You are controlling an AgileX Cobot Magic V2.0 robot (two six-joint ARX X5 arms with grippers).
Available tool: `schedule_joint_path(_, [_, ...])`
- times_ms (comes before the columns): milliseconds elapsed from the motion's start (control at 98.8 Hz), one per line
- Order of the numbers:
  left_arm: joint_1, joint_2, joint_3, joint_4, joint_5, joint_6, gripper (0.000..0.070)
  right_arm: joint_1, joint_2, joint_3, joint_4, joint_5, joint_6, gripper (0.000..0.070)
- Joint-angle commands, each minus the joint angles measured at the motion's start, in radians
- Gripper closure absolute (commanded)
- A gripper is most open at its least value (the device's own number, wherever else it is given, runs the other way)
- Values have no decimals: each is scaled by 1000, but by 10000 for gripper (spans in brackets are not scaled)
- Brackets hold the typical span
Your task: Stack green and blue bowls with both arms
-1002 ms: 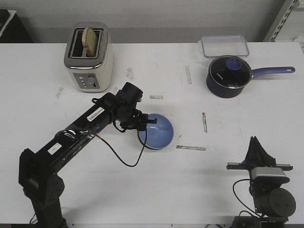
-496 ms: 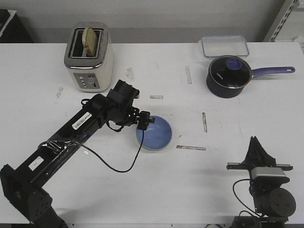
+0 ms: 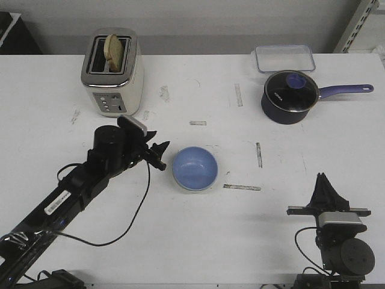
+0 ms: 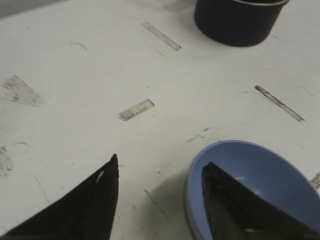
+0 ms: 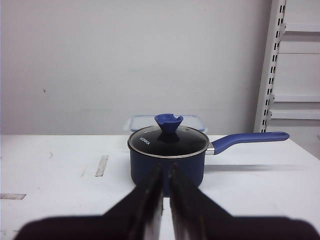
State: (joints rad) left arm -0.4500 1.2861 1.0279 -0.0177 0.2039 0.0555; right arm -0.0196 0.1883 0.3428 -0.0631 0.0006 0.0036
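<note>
The light blue bowl [image 3: 194,169] sits upright on the white table [image 3: 198,241] near the middle. It also shows in the left wrist view [image 4: 260,175]. A thin paler edge shows under its near rim; I cannot tell whether that is the green bowl, which shows nowhere else. My left gripper [image 3: 161,156] is open and empty, just left of the bowl and apart from it. In the left wrist view [image 4: 160,161] one finger [image 4: 235,205] stands in front of the bowl. My right gripper [image 3: 325,180] is shut and empty at the front right [image 5: 166,170].
A toaster [image 3: 113,72] with a slice of bread stands at the back left. A dark blue saucepan [image 3: 290,96] with a lid and long handle stands at the back right, with a clear lidded box [image 3: 284,58] behind it. Tape marks dot the table.
My left gripper let go of the blue bowl's rim and drew back to the left. The bowl settled flat and stayed put. The right arm has not moved.
</note>
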Motion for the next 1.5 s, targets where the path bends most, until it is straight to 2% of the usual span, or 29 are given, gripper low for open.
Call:
schedule_joint_path(0, [23,-35,-92,134,-3,40,510,1,-4,5,10,0,-1,691])
schedule_joint_path(142, [93,-118,-259,279,-3,30,520,1,-4,5,10,0,-1,691])
schedule_joint_path(182, [114,-139,-296,301,-3,30,565,1,-4,5,10,0,-1,691])
schedule_joint_path(253, [148,-179,-352,324,-3,30,700,1,-4,5,10,0,-1,691])
schedule_joint_path(314, [179,-212,-397,354,-4,19,699,1,-4,5,10,0,-1,691])
schedule_joint_path(526, [290,-336,-518,413,-4,-93,699,1,-4,5,10,0,-1,691])
schedule_joint_path(668, [354,-431,-585,412,-8,-93,699,1,-4,5,10,0,-1,691])
schedule_joint_path(850, [416,-563,-671,407,-62,-94,698,1,-4,5,10,0,-1,691])
schedule_joint_path(931, [432,-621,-680,370,-63,-93,698,1,-4,5,10,0,-1,691])
schedule_joint_path(1488, [431,-916,-680,336,-63,-94,698,1,-4,5,10,0,-1,691])
